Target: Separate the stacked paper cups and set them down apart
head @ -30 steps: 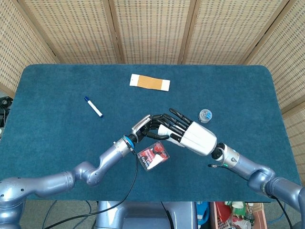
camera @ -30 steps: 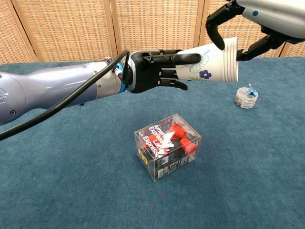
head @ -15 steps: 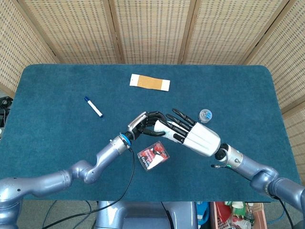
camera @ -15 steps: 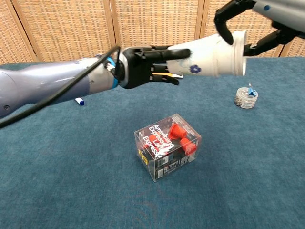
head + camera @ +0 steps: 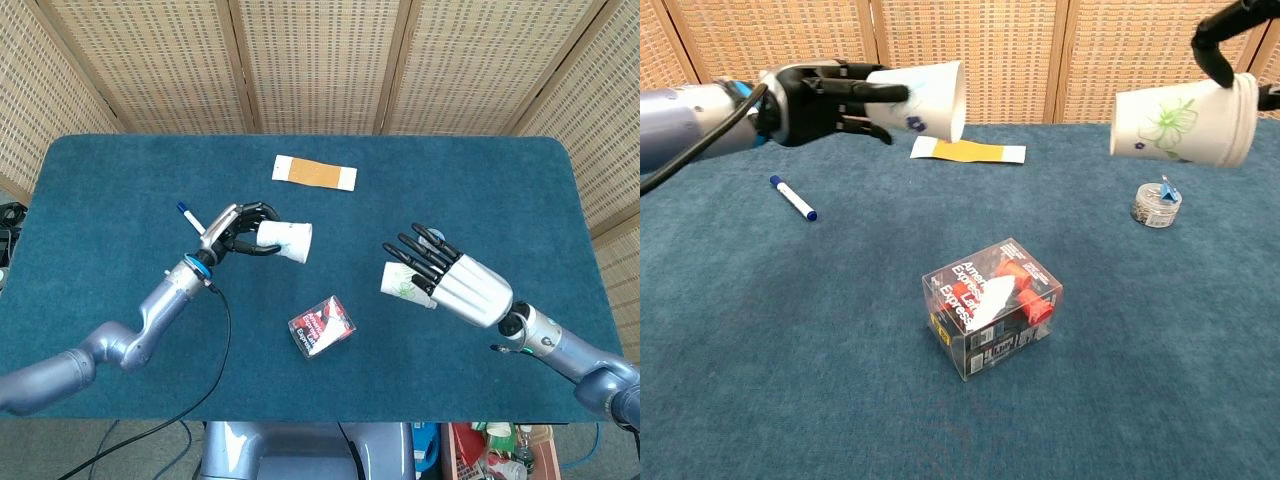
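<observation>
The cups are apart, each lying sideways in the air. My left hand [image 5: 232,229] [image 5: 815,97] grips the white cup with a blue flower [image 5: 284,240] [image 5: 923,93] by its base, its mouth pointing right. Over at the right, my right hand [image 5: 440,275] [image 5: 1228,35] holds the white cup with a green flower [image 5: 400,281] [image 5: 1180,122], its base pointing left. Both cups hang well above the blue table [image 5: 120,200] [image 5: 790,350]. In the chest view only a few fingers of the right hand show at the frame's edge.
A clear plastic box with red contents [image 5: 322,325] [image 5: 991,305] lies on the table between the hands. A blue marker [image 5: 190,213] [image 5: 792,198] lies at the left, an orange and white strip [image 5: 314,172] [image 5: 967,150] at the back, and a small capped jar [image 5: 1155,204] at the right.
The stacked cups have come apart. My left hand has carried the blue-flower cup far to the left, and my right hand has pulled the green-flower cup to the right.
</observation>
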